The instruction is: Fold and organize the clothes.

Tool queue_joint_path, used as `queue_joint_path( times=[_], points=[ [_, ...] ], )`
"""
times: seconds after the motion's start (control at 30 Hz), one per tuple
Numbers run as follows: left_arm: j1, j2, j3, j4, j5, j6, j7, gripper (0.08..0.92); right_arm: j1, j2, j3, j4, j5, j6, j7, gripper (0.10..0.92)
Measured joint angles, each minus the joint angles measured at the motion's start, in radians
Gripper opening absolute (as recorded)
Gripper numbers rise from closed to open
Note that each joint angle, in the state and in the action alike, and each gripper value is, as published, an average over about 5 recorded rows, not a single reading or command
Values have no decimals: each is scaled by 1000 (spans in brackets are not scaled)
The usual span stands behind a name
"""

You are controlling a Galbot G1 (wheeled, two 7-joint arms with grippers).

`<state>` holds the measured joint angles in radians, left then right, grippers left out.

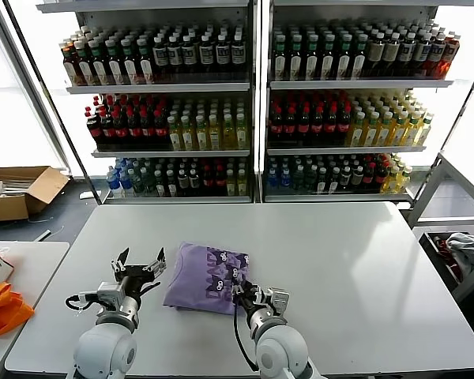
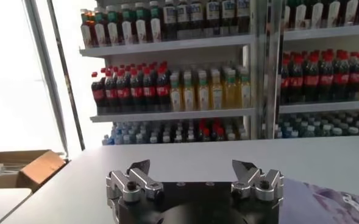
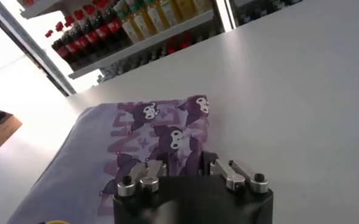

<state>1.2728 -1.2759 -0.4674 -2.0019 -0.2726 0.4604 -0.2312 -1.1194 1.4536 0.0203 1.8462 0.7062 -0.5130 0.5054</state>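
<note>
Carefully, my right gripper (image 1: 242,295) is closing on the shirt (image 1: 205,276) at its near right corner; I should bite all layers. My left gripper (image 1: 141,268) hovers spread, empty.

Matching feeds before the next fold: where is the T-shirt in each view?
Head: T-shirt at table's near centre, between both grippers.
Left wrist: only a lavender corner beside the left gripper.
Right wrist: fills the area ahead of the right gripper, print up.
Shared landmark: drink shelves.

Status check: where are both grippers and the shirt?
Left gripper open beside the T-shirt. Right gripper closing on its near edge. Shirt folded on table, nothing blocking.
</note>
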Motion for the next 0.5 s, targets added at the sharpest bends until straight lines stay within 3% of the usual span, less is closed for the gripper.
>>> queue_joint_path(
  times=[0.27,0.5],
  points=[
    [10,-3,-1,-2,2,1,-6,822,-8,-28,2,17,-9,-5,7,136],
    [4,-3,-6,-6,1,5,-12,823,-21,-124,50,88,9,-34,-2,117]
  ],
)
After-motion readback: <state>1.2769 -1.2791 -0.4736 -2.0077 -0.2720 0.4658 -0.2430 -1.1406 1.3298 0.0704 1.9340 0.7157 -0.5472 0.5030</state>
